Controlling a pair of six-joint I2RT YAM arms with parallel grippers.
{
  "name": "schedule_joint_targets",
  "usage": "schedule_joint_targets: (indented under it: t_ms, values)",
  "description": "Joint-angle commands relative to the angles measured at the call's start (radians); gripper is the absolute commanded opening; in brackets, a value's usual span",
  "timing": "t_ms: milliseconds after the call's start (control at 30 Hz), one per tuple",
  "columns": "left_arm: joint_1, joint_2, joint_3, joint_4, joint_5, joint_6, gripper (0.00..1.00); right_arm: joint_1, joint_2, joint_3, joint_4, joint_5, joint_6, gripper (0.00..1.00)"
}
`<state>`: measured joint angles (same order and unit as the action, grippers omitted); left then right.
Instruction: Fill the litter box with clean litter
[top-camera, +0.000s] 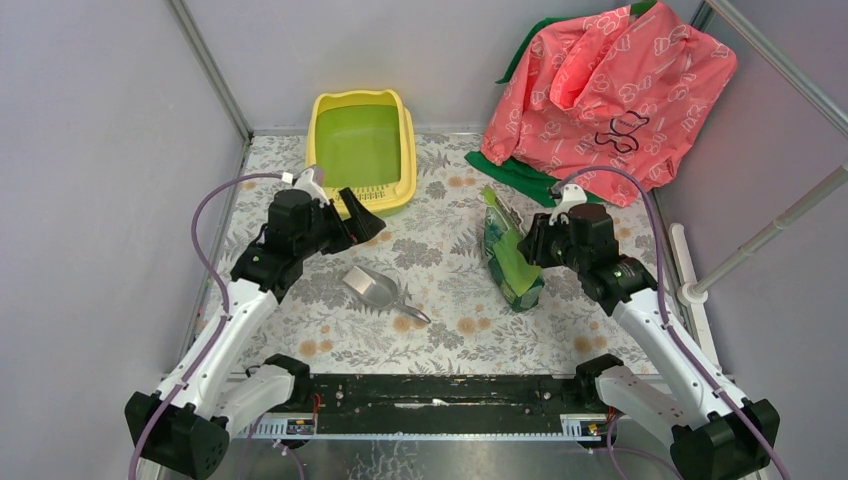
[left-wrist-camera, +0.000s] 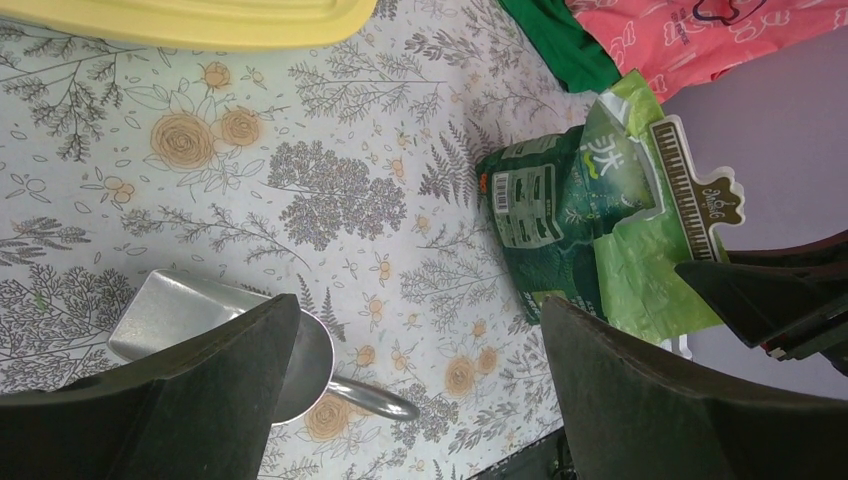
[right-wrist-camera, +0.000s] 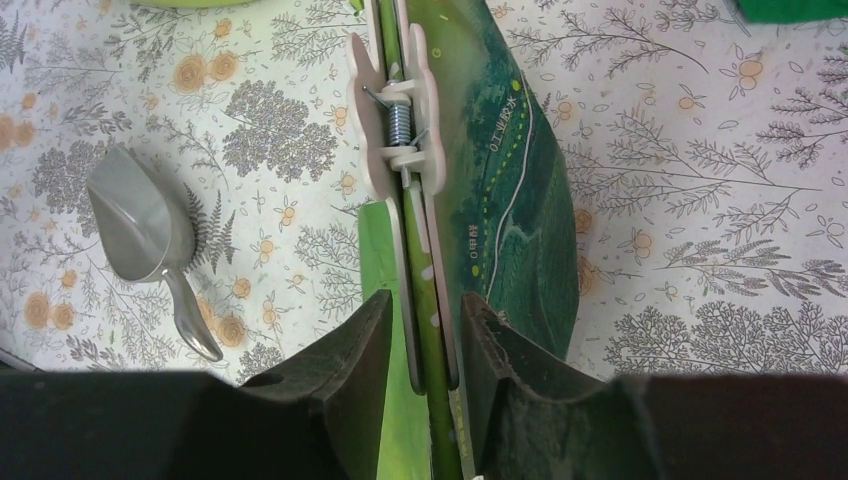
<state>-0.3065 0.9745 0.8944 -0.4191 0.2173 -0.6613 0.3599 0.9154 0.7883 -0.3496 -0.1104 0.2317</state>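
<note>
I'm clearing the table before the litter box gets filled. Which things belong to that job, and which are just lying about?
For the job: litter box; green bag, clipped at the top, likely holding the litter; scoop.
Lying about: pink bundle; green cloth beneath it.

Shiny metal scoop (top-camera: 375, 288) lies flat in middle of tabletop (top-camera: 440, 335), handle pointing mostly right. Tabletop has flower and leaf cover. Green bag (top-camera: 512, 262) right of scoop, not touching it. Pale clip (right-wrist-camera: 400, 130) with metal spring pinches bag top. Big pink bag (top-camera: 610, 90) with little drawings in far right corner, on green cloth (top-camera: 515, 175).
</note>
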Motion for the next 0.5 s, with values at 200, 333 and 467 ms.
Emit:
schedule_joint_targets:
  t_ms: [200,333,467]
  values:
    - [-0.001,-0.002,-0.033,0.052,0.072,-0.006,0.99,0.007,-0.013,0.117,-0.017,-0.001,-0.022,0.50]
    - [-0.042,0.007,-0.013,0.062,0.071,-0.009,0.99,0.007,-0.011,0.195,-0.071,0.041,-0.036,0.61]
    - [-0.140,0.036,0.028,0.064,0.018,-0.006,0.99,0.007,0.008,0.248,-0.088,0.051,-0.047,0.67]
